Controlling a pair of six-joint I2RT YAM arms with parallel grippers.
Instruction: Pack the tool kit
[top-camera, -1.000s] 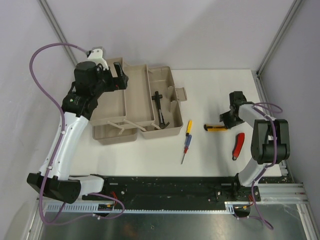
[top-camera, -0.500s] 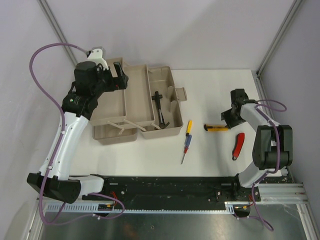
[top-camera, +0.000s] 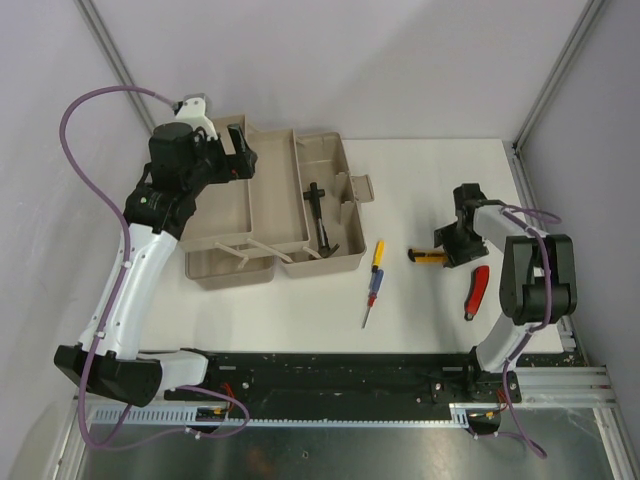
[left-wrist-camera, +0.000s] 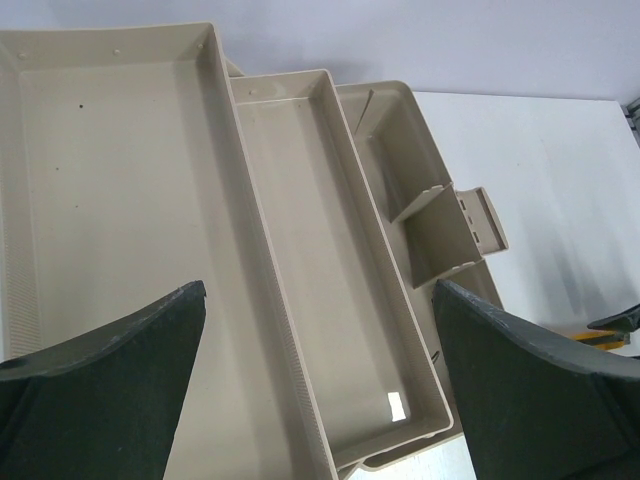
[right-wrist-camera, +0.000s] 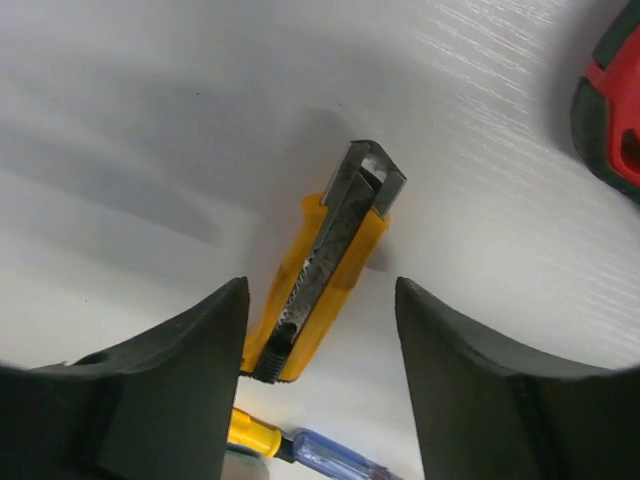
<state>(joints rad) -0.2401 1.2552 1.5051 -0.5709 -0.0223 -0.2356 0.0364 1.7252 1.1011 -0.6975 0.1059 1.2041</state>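
The toolbox (top-camera: 215, 215) sits open on the left of the white table (top-camera: 430, 180), with 1 black hammer (top-camera: 320, 215) in its right bin and a white sticker (left-wrist-camera: 395, 405), too small to read, in the narrow tray. The left gripper (left-wrist-camera: 318, 290) hangs wide open and empty above it. The right gripper (right-wrist-camera: 320, 290), also spread, straddles the yellow tool (right-wrist-camera: 330, 250) without touching it, the screwdriver (top-camera: 372, 282) and red tool (top-camera: 477, 290) lying near.

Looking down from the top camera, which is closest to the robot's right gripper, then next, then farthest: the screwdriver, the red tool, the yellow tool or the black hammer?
Counting out from the right gripper:
1. Yellow tool, right at its fingers.
2. Red tool, toward the near edge of the table.
3. Screwdriver, mid-table.
4. Black hammer, inside the toolbox.
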